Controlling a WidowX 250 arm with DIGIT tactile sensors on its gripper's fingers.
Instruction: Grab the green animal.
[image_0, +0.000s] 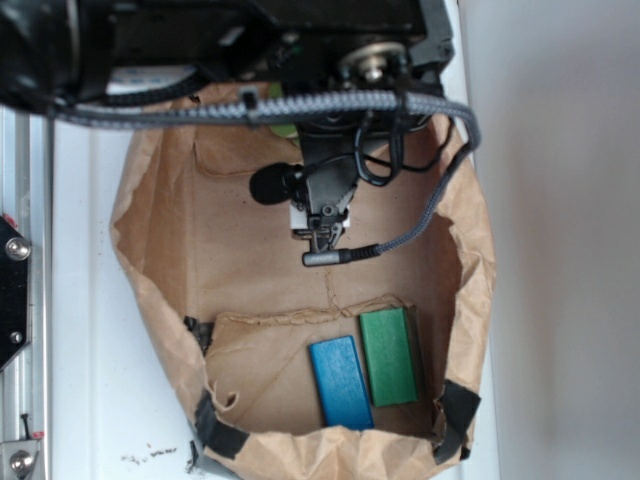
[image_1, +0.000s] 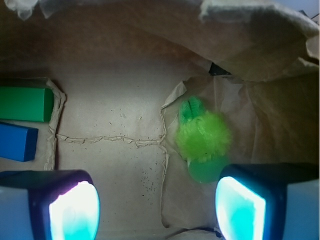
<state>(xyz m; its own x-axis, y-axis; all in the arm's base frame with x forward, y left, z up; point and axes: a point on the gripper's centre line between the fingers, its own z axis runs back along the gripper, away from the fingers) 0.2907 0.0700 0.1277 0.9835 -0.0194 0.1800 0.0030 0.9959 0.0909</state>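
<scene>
Wrist view puts us looking down into a brown paper bag (image_1: 125, 105), and the toy (image_1: 202, 137) lies on its floor, up against the crumpled paper on one side, with its fuzzy lime middle and a smooth pale green end nearest the camera. Our gripper (image_1: 157, 202) stands wide open with nothing between its pads; one pad (image_1: 240, 207) sits just beside the toy's near end, so the toy is off to that side and not between the fingers. Well apart from the toy, across the bag's floor, lie a green block (image_1: 25, 104) and a blue block (image_1: 17, 141), side by side. In the exterior view the arm covers the toy almost wholly. We judge this to be the approach step: nothing is grasped yet. Next we would shift toward the toy until the fuzzy middle lies between the pads, lower, then close, minding the loose paper beside it.
</scene>
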